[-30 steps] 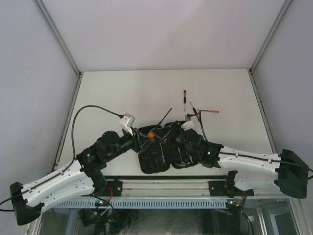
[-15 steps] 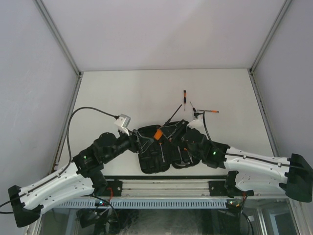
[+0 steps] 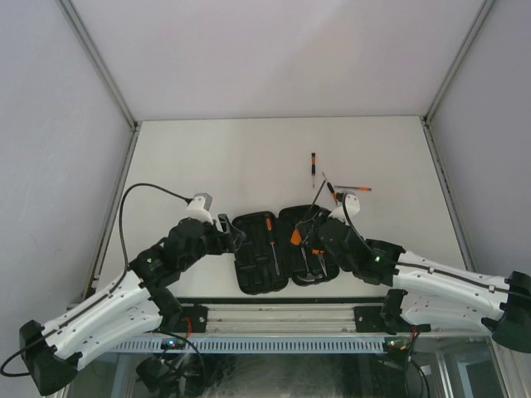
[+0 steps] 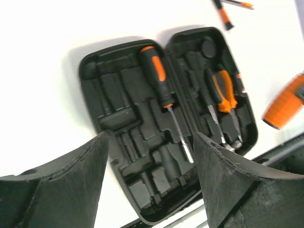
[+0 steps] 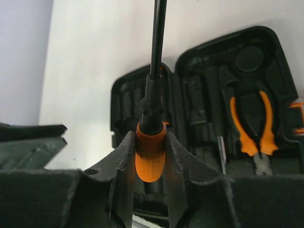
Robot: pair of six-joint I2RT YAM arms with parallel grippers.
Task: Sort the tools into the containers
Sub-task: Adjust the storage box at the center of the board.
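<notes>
In the top view the left arm runs from its base at 7 o'clock up towards the middle of the worktop (image 3: 207,157), elbow bent, wrist levelled and turned towards 3 o'clock. Its left tool (image 4: 151,137) hangs just beside the 9 o'clock edge of the tool case (image 3: 249,269), apart from it. The fingers (image 4: 71,171) stand wide apart with nothing between them, and the wrist view looks straight through the gap at the case. The right arm comes in from its base at 4 o'clock, stretched low and long towards 10 o'clock, with its wrist over the right half of the case. Its right tool (image 5: 150,152) is clamped on the orange butt of a held screwdriver (image 5: 150,159), whose black neck and thin shaft point away from the wrist towards 12 o'clock in that view. The case lies open and flat at the near middle of the worktop, both halves up. A large screwdriver (image 4: 161,83) with a black and orange handle sits in a slot of the left half. The orange-handled pliers (image 5: 251,121) rest in the right half. Three loose screwdrivers (image 3: 313,163) lie on the bare worktop at about 1 o'clock from the case, near it but apart from it.
</notes>
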